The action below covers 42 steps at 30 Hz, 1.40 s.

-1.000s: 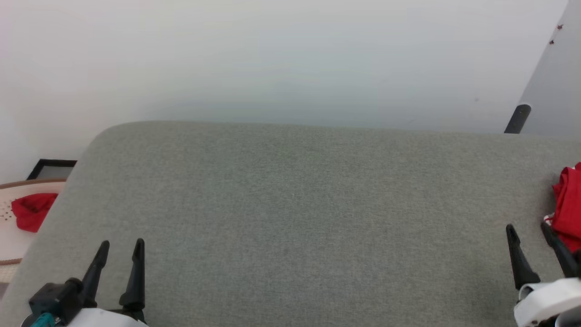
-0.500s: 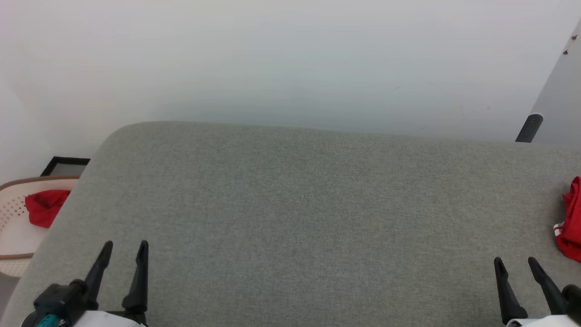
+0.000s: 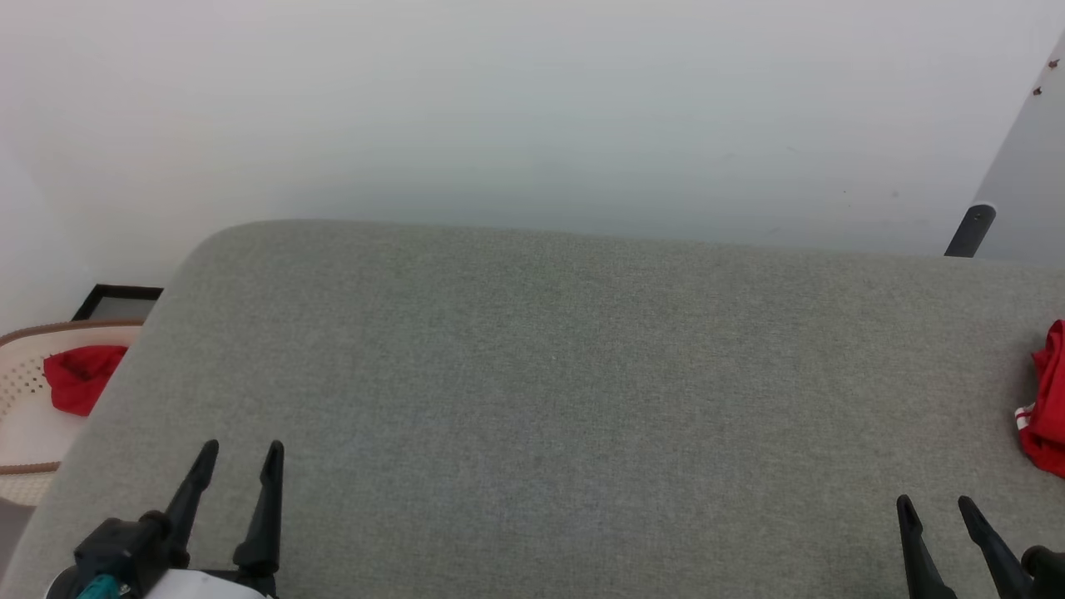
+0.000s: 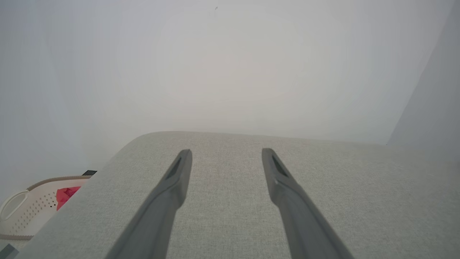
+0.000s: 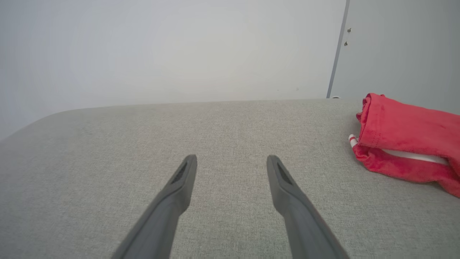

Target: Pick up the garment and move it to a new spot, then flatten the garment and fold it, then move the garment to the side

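The shirt (image 5: pixel 402 144) lies folded on the grey pad (image 3: pixel 532 374), off to the right of the right gripper (image 3: pixel 933 506), not touching its fingers. The left gripper (image 3: pixel 241 451) is far from the shirt. Both sets of fingers are spread wide and hold nothing.

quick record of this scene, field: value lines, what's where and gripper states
surface: grey padded surface, bare across its middle
garment: garment, red with striped trim, folded at the surface's right end
left gripper: left gripper open, holding nothing, over the near left corner
right gripper: right gripper open, holding nothing, apart from the garment
off the surface: pale basket at far left, a red cloth inside it
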Motion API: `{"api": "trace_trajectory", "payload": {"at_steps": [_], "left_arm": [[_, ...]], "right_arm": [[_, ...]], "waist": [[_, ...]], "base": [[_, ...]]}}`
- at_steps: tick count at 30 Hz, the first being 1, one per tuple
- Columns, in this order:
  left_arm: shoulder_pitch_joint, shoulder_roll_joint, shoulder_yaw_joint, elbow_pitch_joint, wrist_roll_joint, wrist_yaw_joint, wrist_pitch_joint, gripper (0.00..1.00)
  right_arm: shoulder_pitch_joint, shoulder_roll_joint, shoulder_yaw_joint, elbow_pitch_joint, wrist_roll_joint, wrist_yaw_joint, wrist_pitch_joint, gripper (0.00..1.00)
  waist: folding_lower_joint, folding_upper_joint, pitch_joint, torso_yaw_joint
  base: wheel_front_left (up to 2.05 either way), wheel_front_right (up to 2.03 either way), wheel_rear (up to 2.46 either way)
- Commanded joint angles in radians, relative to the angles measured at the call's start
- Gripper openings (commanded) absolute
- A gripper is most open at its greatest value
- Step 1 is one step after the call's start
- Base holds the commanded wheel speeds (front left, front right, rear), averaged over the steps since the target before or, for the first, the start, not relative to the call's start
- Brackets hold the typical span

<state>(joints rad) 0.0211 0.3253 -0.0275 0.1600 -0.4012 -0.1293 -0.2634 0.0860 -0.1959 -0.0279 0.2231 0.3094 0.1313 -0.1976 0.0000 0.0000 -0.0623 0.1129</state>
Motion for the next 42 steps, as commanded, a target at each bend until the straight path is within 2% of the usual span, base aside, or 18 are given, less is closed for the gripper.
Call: {"api": "trace_trajectory", "payload": {"at_steps": [1,2,6,23,42], "left_arm": [[0.006,0.004,-0.001,0.001,0.01,-0.002,0.0,1.0],[0.0,-0.001,0.0,0.0,0.001,0.0,0.0,0.0],[0.024,-0.031,-0.011,0.039,-0.002,0.0,0.0,0.0],[-0.013,-0.084,0.024,0.048,-0.272,0.0,0.084,0.0],[-0.045,-0.134,0.055,0.056,-0.516,-0.001,0.16,0.0]], "right_arm": [[0.006,0.003,0.0,-0.005,0.014,-0.001,0.0,1.0],[0.001,0.001,0.0,0.0,0.003,0.0,0.0,0.0],[0.014,0.018,0.004,0.038,-0.002,0.0,0.005,0.0],[-0.036,0.046,-0.018,0.034,0.288,0.0,0.074,0.0],[-0.078,0.072,-0.036,0.029,0.551,0.0,0.136,0.0]], "waist": [[0.0,0.0,0.001,0.0],[0.0,0.0,0.001,0.0],[0.0,0.0,0.001,0.0],[0.0,0.0,0.01,-0.016],[0.0,0.0,0.019,-0.033]], "base": [[0.0,0.0,0.0],[0.0,0.0,0.0],[0.0,0.0,0.0],[0.0,0.0,0.0],[0.0,0.0,0.0]]}}
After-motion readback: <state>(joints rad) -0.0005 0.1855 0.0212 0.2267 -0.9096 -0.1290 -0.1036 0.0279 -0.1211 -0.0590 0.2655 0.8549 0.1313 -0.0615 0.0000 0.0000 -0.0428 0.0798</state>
